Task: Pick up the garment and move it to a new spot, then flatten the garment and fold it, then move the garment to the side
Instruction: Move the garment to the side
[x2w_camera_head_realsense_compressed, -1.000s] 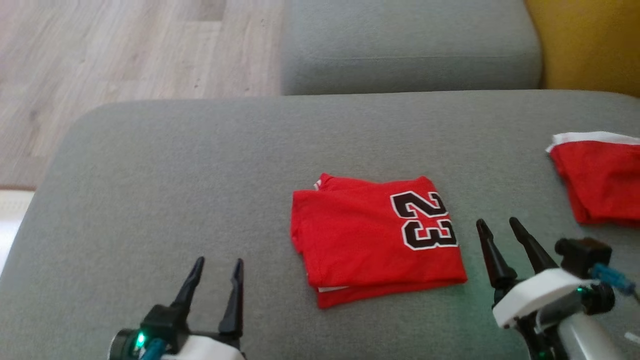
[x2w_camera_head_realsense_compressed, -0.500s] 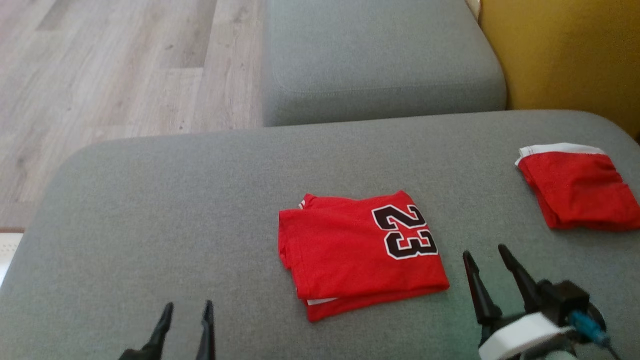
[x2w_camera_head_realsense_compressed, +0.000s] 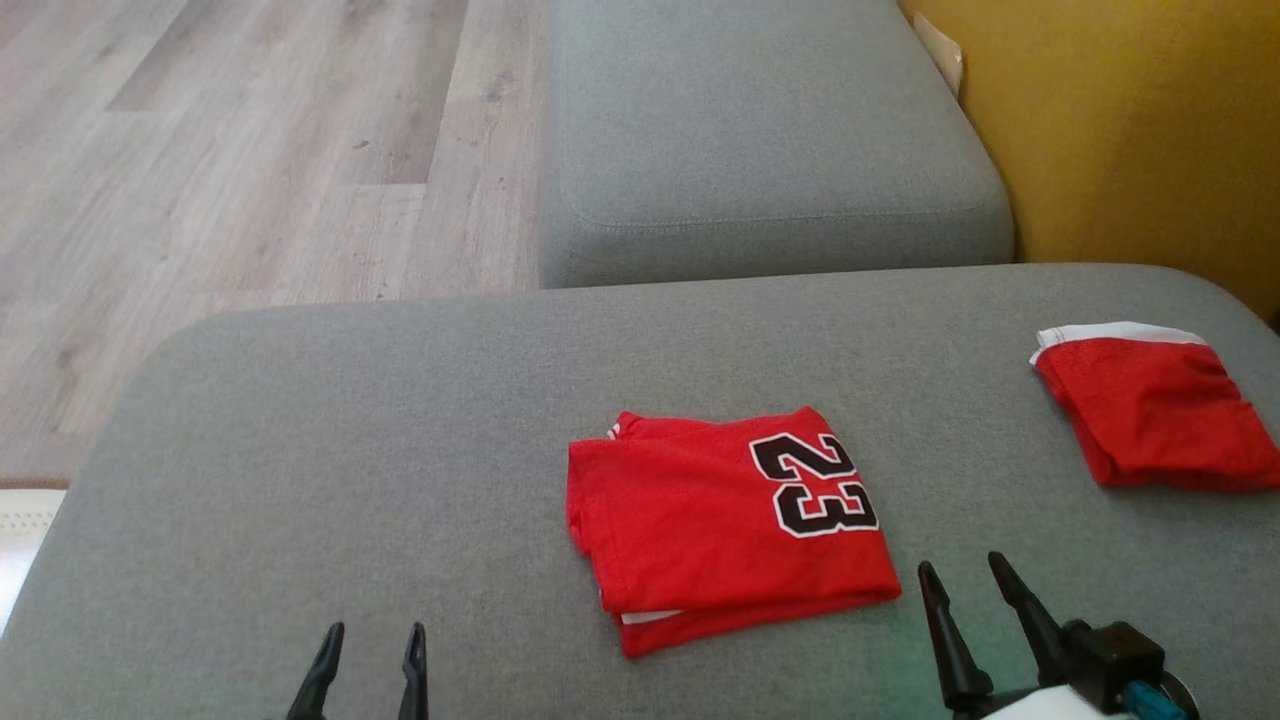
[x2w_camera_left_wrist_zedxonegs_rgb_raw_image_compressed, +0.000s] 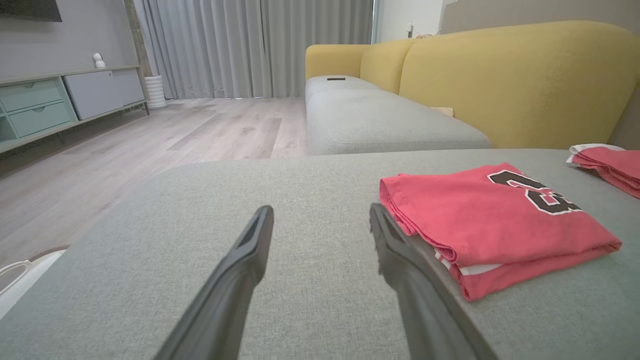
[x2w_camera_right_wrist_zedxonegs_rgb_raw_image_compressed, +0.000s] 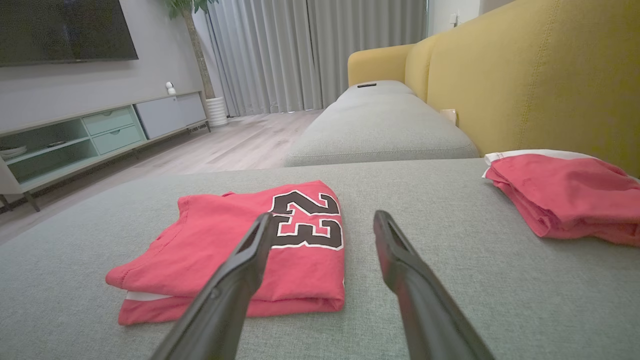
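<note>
1. Broad grey cushion (x2w_camera_head_realsense_compressed: 350, 420) in the foreground; second grey seat cushion (x2w_camera_head_realsense_compressed: 760, 130) beyond, butted against its far edge.
2. Yellow backrest (x2w_camera_head_realsense_compressed: 1130, 130) along the right of both.
3. Folded red cloth (x2w_camera_head_realsense_compressed: 1150, 425), white band on its far edge, lies on the near cushion close to the backrest.
4. Pale wood-plank floor (x2w_camera_head_realsense_compressed: 250, 150) to the left.
5. Far end: grey curtains (x2w_camera_left_wrist_zedxonegs_rgb_raw_image_compressed: 250, 45), white ribbed pot (x2w_camera_left_wrist_zedxonegs_rgb_raw_image_compressed: 156, 91) beside them, low cabinet (x2w_camera_left_wrist_zedxonegs_rgb_raw_image_compressed: 35, 107) with pale green drawers, dark screen (x2w_camera_right_wrist_zedxonegs_rgb_raw_image_compressed: 65, 30) above.
6. Small dark flat object (x2w_camera_left_wrist_zedxonegs_rgb_raw_image_compressed: 336, 78) on the far seat, possibly a remote.
</note>
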